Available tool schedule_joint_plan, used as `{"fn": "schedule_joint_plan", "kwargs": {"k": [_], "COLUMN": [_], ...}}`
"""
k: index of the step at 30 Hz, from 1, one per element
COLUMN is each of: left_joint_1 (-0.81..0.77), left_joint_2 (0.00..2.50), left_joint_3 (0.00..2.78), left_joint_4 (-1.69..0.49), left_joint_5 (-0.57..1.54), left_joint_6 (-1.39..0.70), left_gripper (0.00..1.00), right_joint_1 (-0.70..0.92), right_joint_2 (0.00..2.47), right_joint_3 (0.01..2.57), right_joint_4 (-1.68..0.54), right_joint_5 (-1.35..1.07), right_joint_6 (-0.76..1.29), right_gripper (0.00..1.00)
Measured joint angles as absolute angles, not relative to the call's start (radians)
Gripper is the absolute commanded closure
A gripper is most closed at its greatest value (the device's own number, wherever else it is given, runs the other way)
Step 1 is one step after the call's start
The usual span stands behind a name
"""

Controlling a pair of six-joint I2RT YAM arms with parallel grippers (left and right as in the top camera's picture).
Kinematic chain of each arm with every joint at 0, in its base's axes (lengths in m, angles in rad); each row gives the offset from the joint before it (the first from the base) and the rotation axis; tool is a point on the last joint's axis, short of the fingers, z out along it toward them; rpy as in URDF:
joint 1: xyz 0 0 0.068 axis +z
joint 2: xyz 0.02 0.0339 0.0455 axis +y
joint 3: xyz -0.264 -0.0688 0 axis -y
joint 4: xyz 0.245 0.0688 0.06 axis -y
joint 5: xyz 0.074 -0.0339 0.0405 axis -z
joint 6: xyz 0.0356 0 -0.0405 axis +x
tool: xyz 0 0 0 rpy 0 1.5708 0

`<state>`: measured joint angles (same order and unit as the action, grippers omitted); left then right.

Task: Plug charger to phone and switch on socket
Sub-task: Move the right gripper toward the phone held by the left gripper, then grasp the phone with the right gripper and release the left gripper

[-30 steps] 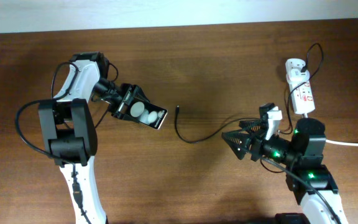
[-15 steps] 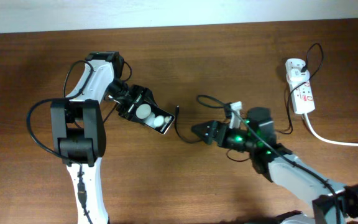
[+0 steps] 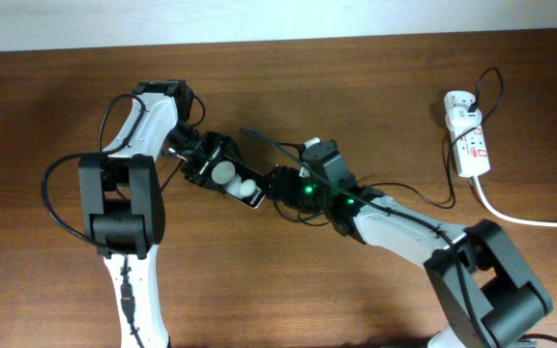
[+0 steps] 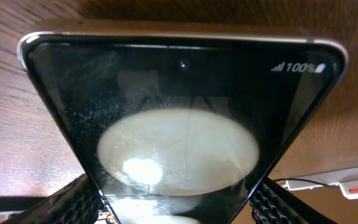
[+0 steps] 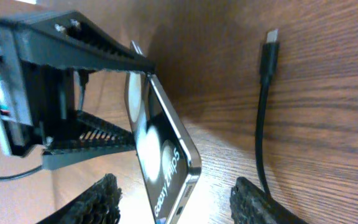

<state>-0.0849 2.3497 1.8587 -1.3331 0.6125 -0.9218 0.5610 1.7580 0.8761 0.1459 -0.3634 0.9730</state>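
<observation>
My left gripper is shut on the phone, a black glossy smartphone, and holds it tilted just above the table. The phone fills the left wrist view. My right gripper is open, and its fingers straddle the phone's free end without touching it. The charger's black plug tip lies on the wood to the right of the phone, outside the jaws. Its cable runs to the white adapter on the socket at the far right.
The socket's thick white cord leaves to the right edge. The socket also shows at the lower right of the left wrist view. The table's far edge runs along the top. Both arms meet at the table's middle.
My right arm has swung left from beside the socket to the phone's free end, its jaws open. The left gripper brought the phone slightly right, then held still.
</observation>
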Motion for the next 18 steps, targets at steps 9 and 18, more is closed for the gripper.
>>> {"fn": "schedule_joint_plan", "kwargs": {"k": [9,18], "left_joint_1": [-0.085,-0.084], "left_joint_2": [2.350,2.350], "left_joint_3": [1.859,1.859], "left_joint_4": [-1.333,-1.334], "left_joint_5": [0.619,0.628], "left_joint_6": [-0.925,-0.925], "left_gripper": [0.97,0.97], "right_joint_1": [0.678,0.679], "right_joint_2": [1.821,1.940], "right_joint_3": [0.888,0.891], "right_joint_4": [0.243,0.466], "right_joint_5": [-0.177,-0.146], "right_joint_6": [1.056,1.083], "right_gripper": [0.51,0.61]}}
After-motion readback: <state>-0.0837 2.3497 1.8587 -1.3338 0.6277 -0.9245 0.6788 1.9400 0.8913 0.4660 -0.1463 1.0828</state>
